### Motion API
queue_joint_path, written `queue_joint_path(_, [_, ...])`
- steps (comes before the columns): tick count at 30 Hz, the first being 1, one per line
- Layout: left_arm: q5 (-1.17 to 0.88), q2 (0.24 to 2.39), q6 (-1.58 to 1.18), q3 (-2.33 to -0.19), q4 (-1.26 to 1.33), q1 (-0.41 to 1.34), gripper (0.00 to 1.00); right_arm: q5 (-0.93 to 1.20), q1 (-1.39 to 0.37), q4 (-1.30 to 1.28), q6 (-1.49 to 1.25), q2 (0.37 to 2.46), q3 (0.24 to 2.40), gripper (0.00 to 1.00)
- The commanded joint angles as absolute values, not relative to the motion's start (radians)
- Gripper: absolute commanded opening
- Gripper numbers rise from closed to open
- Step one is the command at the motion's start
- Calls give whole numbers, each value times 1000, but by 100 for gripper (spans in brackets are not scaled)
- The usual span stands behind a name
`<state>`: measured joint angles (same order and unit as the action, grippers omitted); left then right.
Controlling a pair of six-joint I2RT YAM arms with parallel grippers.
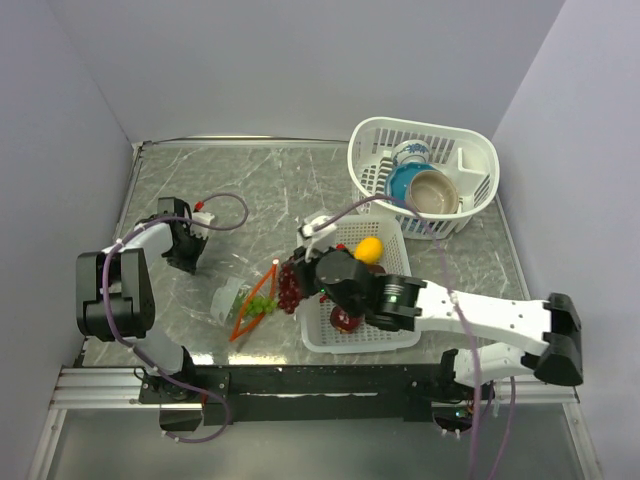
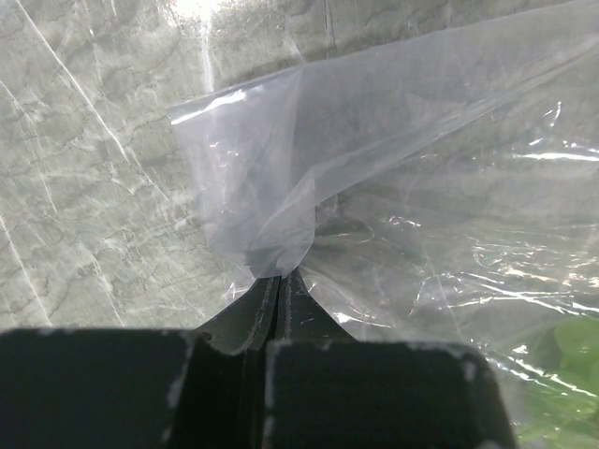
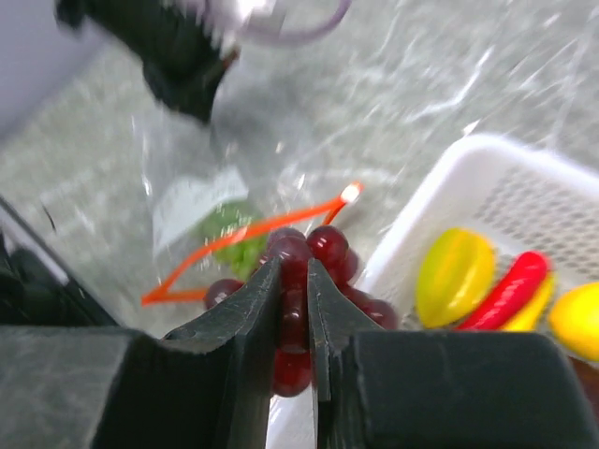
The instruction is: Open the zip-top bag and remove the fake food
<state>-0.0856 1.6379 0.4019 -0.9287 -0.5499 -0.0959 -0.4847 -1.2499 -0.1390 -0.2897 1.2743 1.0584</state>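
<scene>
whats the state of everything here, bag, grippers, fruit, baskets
zip-top bag: open, zipper strip spread apart
left gripper: shut on the bag's plastic
right gripper: shut on the purple grapes
purple grapes: out of the bag, held beside the near basket
green piece: inside the bag
near basket: upright, fruit inside
far basket: upright, bowls inside

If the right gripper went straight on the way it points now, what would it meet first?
Probably the left arm: the right gripper points nearly level and would pass over the zip-top bag. Depth is hard to judge here.
</scene>
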Motion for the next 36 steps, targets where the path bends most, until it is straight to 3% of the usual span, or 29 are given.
queue_joint_path(1, [-51, 1704, 420, -854, -564, -115, 1, -569, -1204, -124, -268, 1163, 1039, 23])
queue_joint_path(11, [-57, 1661, 425, -862, -597, -115, 1, -779, -1105, -196, -331, 1161, 959, 24])
queue_joint_path(14, [-66, 1661, 422, -874, -606, -115, 1, -840, -1103, -241, -343, 1216, 971, 61])
queue_joint_path(15, [-64, 1658, 422, -874, -609, -114, 1, -856, -1103, -254, -347, 1230, 982, 82])
queue_joint_path(18, [-61, 1657, 425, -873, -610, -113, 1, -902, -1108, -287, -344, 1265, 1017, 100])
queue_joint_path(24, [-61, 1655, 425, -870, -604, -112, 1, -859, -1195, -226, -275, 1215, 1055, 100])
queue_joint_path(27, [-69, 1664, 422, -873, -604, -112, 1, -753, -1296, -129, -222, 1222, 1035, 93])
queue_joint_path(32, [-69, 1669, 417, -871, -600, -107, 1, -572, -1386, -86, -233, 1454, 1086, 79])
queue_joint_path(36, [-58, 1666, 420, -871, -600, -106, 1, -459, -1416, -14, -215, 1607, 1111, 78])
